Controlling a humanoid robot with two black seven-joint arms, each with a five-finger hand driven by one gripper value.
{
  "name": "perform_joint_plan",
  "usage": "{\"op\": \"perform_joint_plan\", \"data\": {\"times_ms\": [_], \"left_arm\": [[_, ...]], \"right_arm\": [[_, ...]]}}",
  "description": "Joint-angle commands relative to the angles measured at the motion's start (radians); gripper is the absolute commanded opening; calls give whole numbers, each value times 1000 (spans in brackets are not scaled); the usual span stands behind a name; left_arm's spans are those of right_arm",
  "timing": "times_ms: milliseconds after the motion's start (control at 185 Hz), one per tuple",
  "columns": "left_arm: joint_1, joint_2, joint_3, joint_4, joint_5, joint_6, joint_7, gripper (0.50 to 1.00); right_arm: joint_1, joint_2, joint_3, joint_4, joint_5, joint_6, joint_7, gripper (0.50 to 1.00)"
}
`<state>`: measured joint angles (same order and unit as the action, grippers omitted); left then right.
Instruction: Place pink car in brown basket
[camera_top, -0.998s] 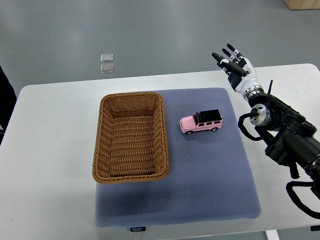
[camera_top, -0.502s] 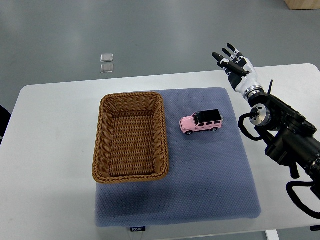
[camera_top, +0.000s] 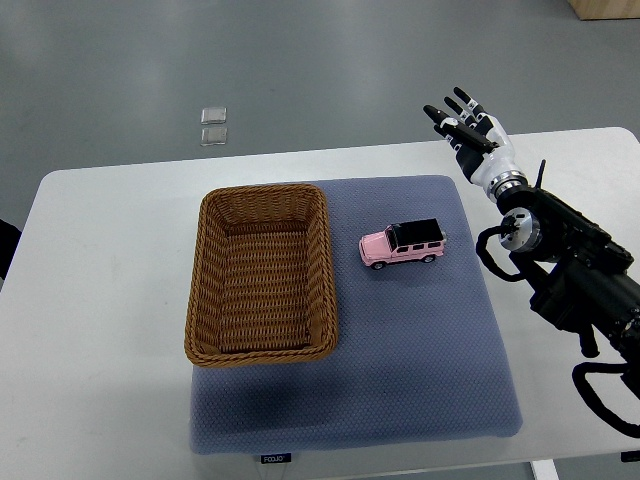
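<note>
Top view. The right arm entered from the right edge of the scene and extended toward the far side, its dark, cable-wrapped forearm rising diagonally from the near right. A rounded black wrist joint joined the forearm to a white-and-grey cuff. The right hand (camera_top: 470, 132) was held at the far right, palm facing left, with its black-tipped fingers (camera_top: 448, 125) spread, nearly straight and pointing far-left. The hand grasped nothing. No left arm was visible.

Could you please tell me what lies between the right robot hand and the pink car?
Only a strip of white table and bare blue-grey mat separate the right robot hand from the pink car, per the top view.
</note>
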<state>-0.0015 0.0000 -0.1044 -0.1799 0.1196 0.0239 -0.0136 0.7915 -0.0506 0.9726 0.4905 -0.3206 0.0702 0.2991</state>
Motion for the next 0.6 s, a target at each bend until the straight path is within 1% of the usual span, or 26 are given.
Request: {"op": "perform_joint_plan", "data": {"times_ms": [0,378,593], "left_arm": [[0,0,0,3,0,-1,0,1000],[0,0,-1,2,0,-1,0,1000],[8,0,0,2,0,-1,0,1000]], "right_arm": [[-2,0,0,0,0,-1,2,911],[2,6,0,-1,0,-4,2,911],[-11,-2,-2,23,0,-3,2,911]]}}
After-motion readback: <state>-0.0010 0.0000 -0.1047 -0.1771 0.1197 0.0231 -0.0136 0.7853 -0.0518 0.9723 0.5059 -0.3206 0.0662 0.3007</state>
